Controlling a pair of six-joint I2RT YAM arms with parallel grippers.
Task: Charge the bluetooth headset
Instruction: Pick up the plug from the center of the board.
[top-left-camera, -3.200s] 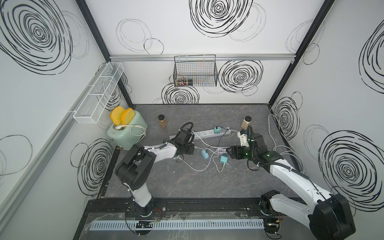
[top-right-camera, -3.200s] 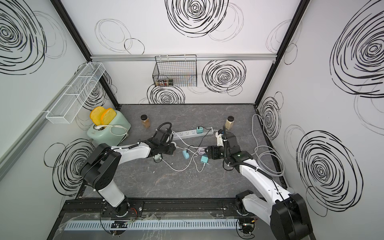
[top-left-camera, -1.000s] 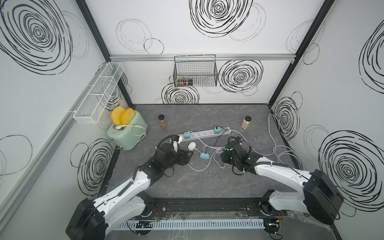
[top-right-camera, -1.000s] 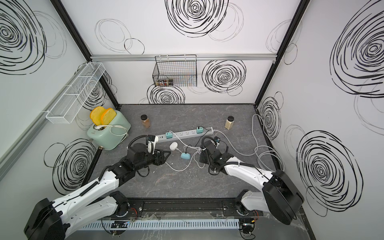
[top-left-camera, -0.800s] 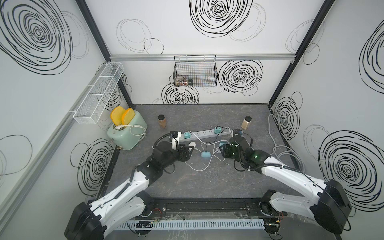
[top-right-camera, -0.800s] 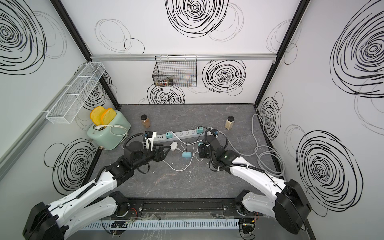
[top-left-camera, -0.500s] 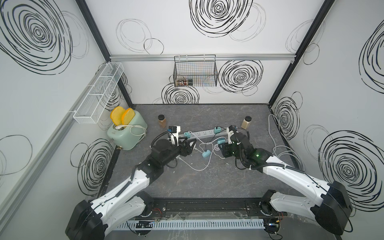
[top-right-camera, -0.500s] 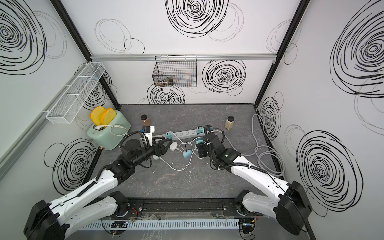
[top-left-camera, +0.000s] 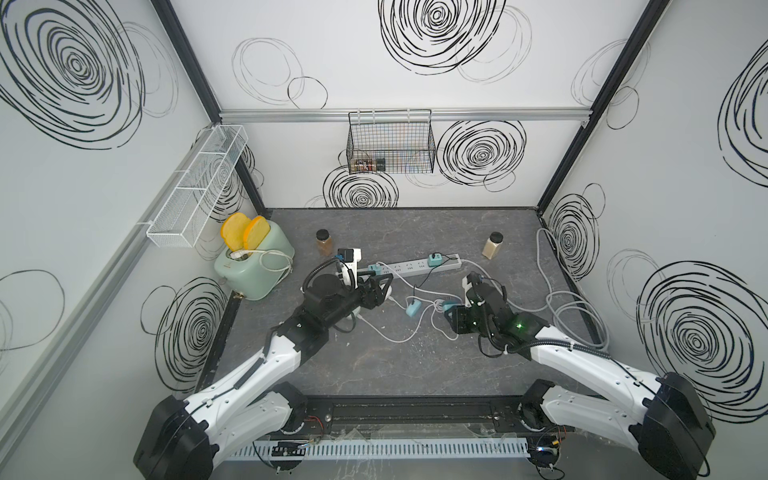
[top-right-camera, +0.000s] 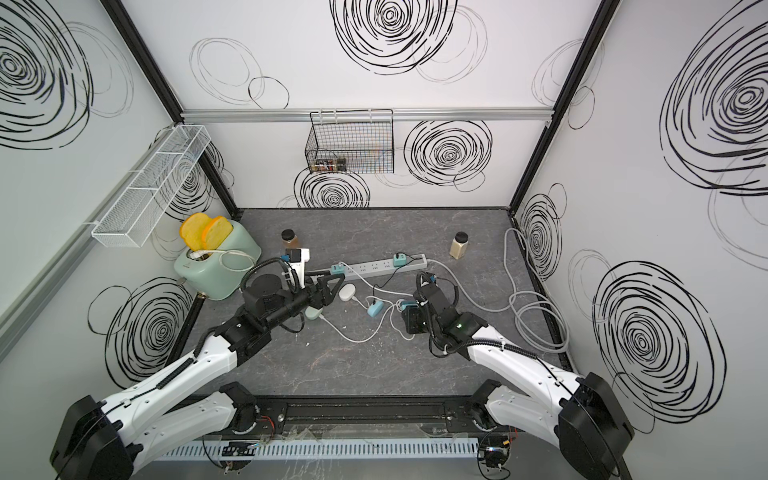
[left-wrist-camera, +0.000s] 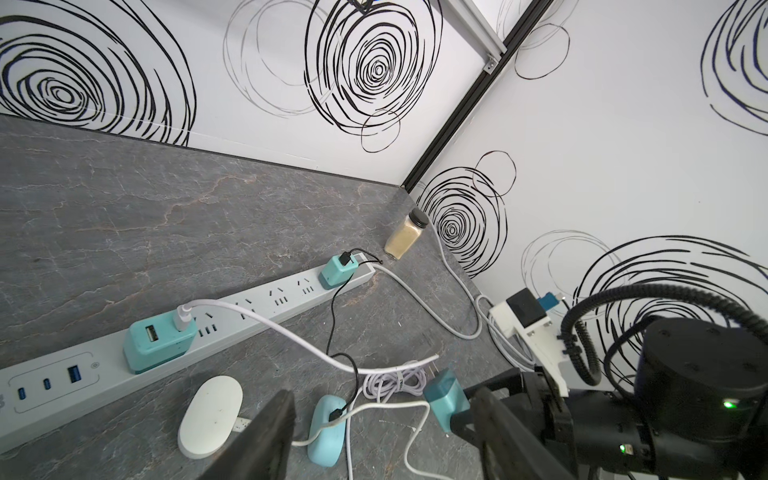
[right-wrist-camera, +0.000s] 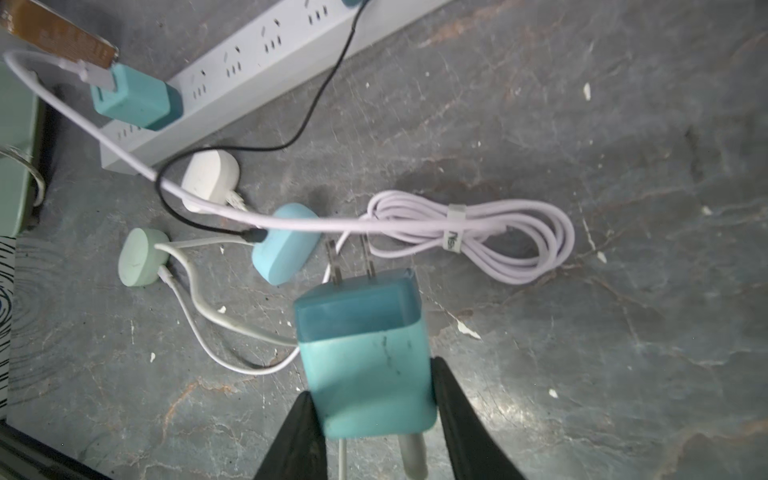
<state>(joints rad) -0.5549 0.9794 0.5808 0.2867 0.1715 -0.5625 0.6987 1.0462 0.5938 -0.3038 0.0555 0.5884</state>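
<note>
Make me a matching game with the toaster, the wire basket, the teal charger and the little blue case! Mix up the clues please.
Things:
1 toaster
2 wire basket
3 teal charger
4 blue case

Clues:
A pinched in the right gripper
B black cable plugged into it
C hanging on the back wall
D yellow toast sticking out

Pairs: 1-D, 2-C, 3-A, 4-B

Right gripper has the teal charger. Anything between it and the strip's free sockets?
Loose cables only: a white cable and a black cable cross between the teal charger in the right gripper and the power strip.
</note>
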